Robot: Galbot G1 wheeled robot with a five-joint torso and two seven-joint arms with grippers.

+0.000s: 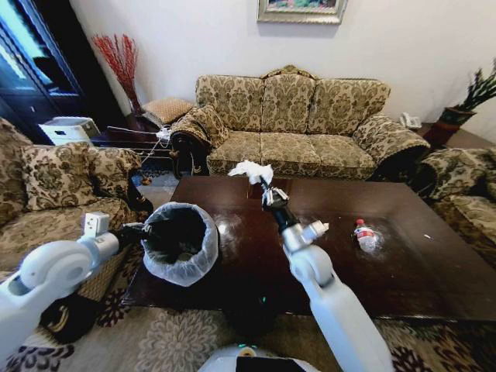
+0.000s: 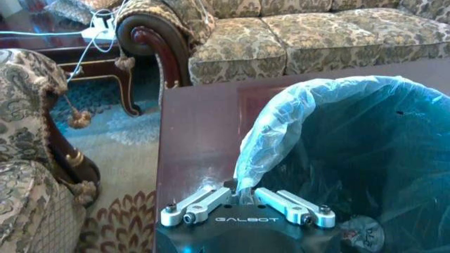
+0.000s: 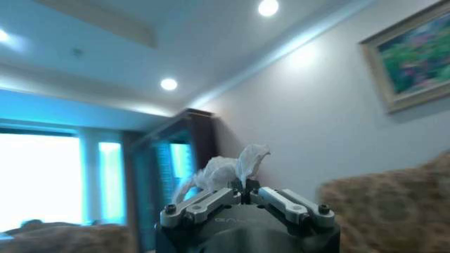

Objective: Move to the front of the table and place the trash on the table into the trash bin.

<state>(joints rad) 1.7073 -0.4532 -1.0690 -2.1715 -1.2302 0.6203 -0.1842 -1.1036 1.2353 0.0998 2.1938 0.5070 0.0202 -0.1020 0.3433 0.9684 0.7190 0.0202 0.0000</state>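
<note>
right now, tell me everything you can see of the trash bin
The round black trash bin lined with a translucent white plastic bag stands upright on the near left corner of the dark brown glossy wooden table. The bag is folded over the rim, puffed and wrinkled. The left claw is shut on the rim's bag edge. The inside looks dark.

patterned sofa [image 1: 291, 116], red twigs [image 1: 118, 56], perhaps a painting [image 1: 302, 9]
</note>
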